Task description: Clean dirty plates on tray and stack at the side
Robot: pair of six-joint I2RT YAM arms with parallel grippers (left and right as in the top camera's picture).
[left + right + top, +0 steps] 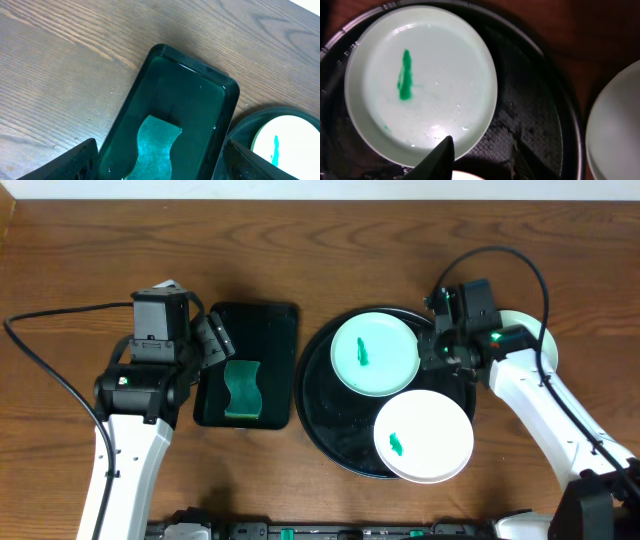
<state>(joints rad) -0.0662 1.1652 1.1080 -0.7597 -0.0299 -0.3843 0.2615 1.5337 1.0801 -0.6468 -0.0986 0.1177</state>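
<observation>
Right pincer at the mint plate's rim – left pincer over the sponge

The right pincer (pixel 480 149) stands with its jaws apart astride the near rim of the pale mint plate (pixel 420 80), one finger over the plate and the other over the black tray (pixel 530 100); the views do not show whether they touch it. That plate, with a green smear (pixel 405 75), lies on the tray beside a smeared white plate (pixel 423 435) – a third plate (pixel 617 130) rests on the table (pixel 80 250) outside it. The left pincer (pixel 160 162) hangs spread wide above the dark green tray (pixel 190 95) holding a sponge (pixel 241 388).
</observation>
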